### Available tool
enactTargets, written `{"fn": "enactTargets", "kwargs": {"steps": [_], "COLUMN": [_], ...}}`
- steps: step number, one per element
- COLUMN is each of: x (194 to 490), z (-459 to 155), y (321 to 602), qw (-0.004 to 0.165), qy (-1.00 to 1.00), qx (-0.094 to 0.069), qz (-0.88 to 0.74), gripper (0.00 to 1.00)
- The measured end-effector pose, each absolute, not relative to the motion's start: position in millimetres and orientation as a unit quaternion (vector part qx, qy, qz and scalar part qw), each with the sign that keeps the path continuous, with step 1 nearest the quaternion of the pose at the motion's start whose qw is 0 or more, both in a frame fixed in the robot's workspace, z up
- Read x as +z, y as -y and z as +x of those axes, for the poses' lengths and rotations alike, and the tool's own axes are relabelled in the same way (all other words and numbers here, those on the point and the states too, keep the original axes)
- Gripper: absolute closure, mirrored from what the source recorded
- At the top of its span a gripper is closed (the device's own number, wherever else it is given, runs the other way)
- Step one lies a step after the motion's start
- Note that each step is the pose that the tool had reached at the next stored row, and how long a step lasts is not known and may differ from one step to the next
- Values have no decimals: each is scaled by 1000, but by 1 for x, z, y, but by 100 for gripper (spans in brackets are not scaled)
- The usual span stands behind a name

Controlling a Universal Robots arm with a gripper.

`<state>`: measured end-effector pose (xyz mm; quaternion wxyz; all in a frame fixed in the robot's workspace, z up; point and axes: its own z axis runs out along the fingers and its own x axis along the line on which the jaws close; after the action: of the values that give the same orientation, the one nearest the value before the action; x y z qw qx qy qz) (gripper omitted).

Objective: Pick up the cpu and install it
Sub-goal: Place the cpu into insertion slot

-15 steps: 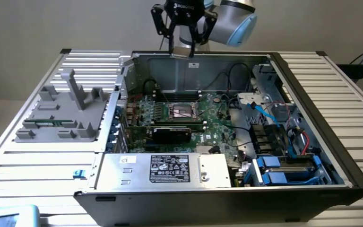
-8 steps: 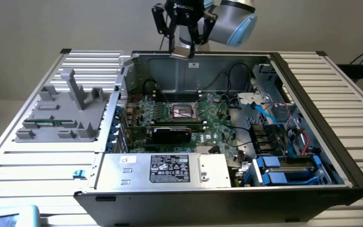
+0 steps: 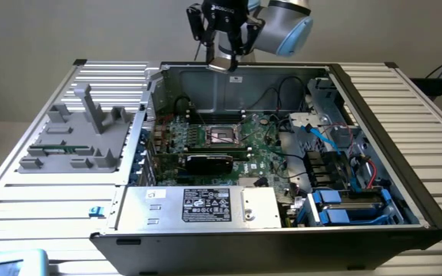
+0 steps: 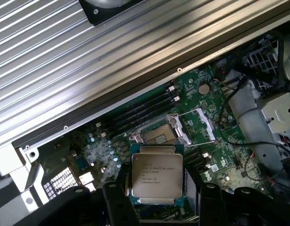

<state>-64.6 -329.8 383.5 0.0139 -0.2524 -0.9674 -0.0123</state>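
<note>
One cpu (image 4: 156, 175), one socket (image 4: 159, 137), one computer case (image 3: 229, 86).

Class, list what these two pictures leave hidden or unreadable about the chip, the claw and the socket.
1. Chip underside: wrist view, its own metal top faces the camera.
2. Print on the chip: wrist view, too small to read.
3. Socket pins: both views, too small.
4. Arm above the claw: exterior view, cut off by the top edge.
</note>
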Motion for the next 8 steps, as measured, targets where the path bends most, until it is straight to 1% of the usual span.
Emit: {"fn": "enactTargets", "kwargs": {"steps": [8], "x": [382], "z": [-65], "y": [330], "qw": [13], "qy": [949], "qx": [-13], "qz": [-315], "gripper": [45]}}
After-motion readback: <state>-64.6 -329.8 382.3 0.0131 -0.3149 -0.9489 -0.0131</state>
